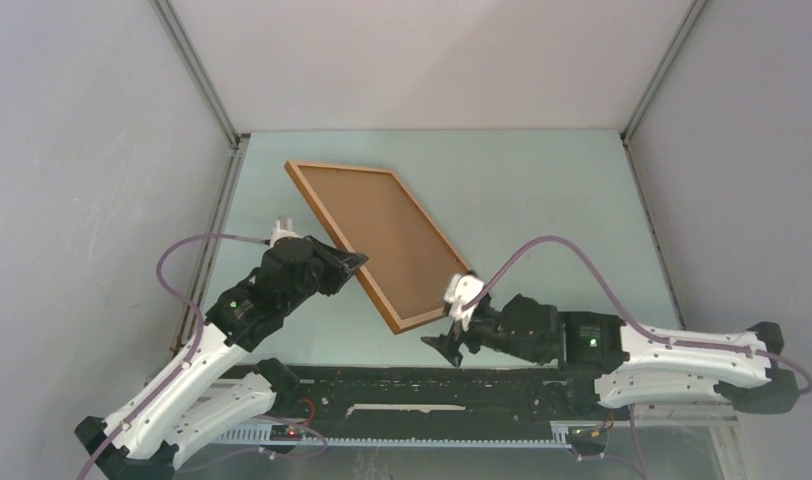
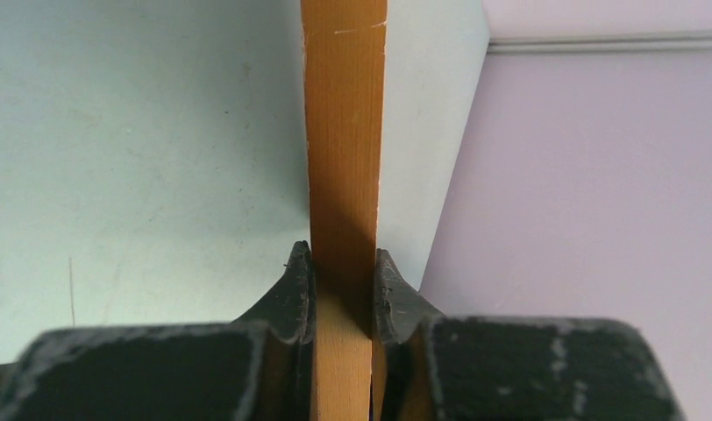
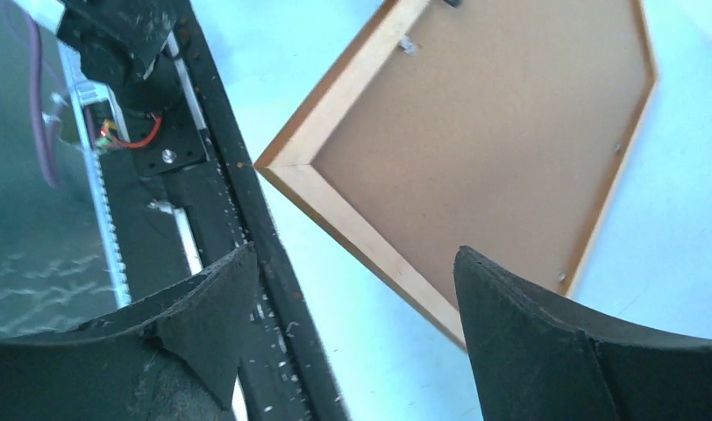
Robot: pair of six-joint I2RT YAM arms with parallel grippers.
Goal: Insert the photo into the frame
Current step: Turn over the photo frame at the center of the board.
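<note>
Frame, thin, rectangular, light orange-brown wood, held back-up above pale green table, left gripper clamped on it.
Top view alone gave the full outline: long axis ran diagonally from far left to near right, flat brown backing board facing up, left jaws on the left long rail. Left wrist view showed only that rail, pinched between both fingers. Right wrist view added the mitred near corner and small tabs on the board; right gripper stood wide open beside that corner, holding nothing.
</note>
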